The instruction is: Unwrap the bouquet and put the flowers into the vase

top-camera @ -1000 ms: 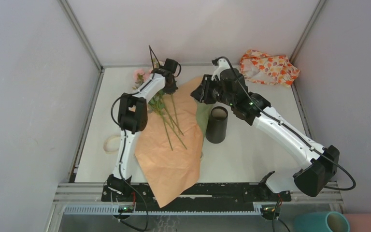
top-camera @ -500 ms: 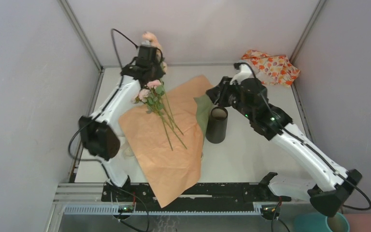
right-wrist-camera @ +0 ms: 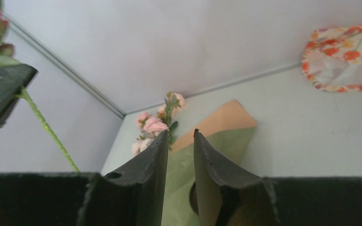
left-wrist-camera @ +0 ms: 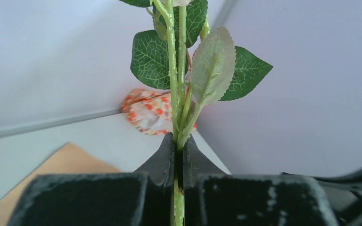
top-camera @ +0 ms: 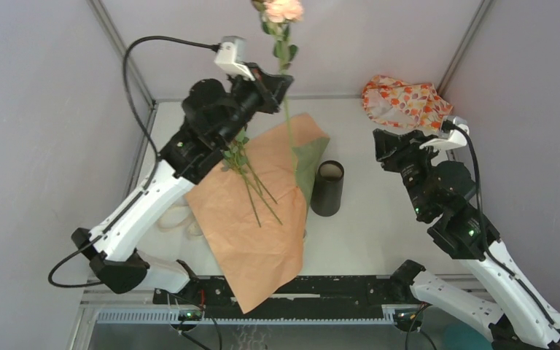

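High over the table's far left, the left gripper [top-camera: 280, 82] pinches one rose [top-camera: 284, 10] by its stem, upright, bloom up. The vase [top-camera: 327, 188] stands below, nearer and rightward. The right gripper [top-camera: 381, 148], slightly parted and empty, hovers right of it.

Orange-brown paper wrap [top-camera: 251, 219] opened out flat, near corner hanging past the table's [top-camera: 379, 233] front edge. Sage-green paper sheet [top-camera: 305, 164] along its right side, just beside the matte black cylindrical vase [top-camera: 327, 191]: upright, mouth open, pale inside. Loose pink roses with green stems [top-camera: 251, 179] lying on the wrap, blooms toward the far left. One peach rose [top-camera: 284, 9] held high, near upright, leafy stem pinched in the left gripper [top-camera: 281, 76].
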You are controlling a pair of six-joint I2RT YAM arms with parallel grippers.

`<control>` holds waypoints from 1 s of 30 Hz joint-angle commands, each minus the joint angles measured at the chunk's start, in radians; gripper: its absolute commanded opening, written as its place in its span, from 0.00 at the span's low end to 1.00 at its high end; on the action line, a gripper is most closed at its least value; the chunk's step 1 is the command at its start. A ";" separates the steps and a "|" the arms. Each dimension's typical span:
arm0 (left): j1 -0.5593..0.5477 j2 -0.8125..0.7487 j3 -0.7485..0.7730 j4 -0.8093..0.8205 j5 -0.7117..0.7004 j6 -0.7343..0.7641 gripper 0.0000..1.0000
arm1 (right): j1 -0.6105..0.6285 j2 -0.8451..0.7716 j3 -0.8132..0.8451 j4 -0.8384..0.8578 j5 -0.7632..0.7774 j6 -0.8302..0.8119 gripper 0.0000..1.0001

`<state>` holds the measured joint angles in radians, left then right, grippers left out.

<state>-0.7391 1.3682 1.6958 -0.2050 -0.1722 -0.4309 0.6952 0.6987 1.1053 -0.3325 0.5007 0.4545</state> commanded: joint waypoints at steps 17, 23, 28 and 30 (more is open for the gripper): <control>-0.172 0.156 0.007 0.424 -0.003 0.216 0.00 | -0.001 -0.192 -0.026 -0.070 0.121 -0.028 0.33; -0.172 0.177 -0.010 0.506 0.001 0.219 0.00 | -0.002 -0.188 -0.024 -0.048 0.070 -0.031 0.33; -0.175 0.197 -0.147 0.666 -0.047 0.191 0.00 | -0.001 -0.186 -0.024 -0.026 0.036 -0.033 0.33; -0.178 0.208 -0.198 0.708 -0.067 0.188 0.00 | -0.002 -0.187 -0.024 -0.015 0.030 -0.039 0.33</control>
<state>-0.9123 1.5490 1.5845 0.3557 -0.1856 -0.2363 0.6952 0.6914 1.0721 -0.4019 0.5621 0.4469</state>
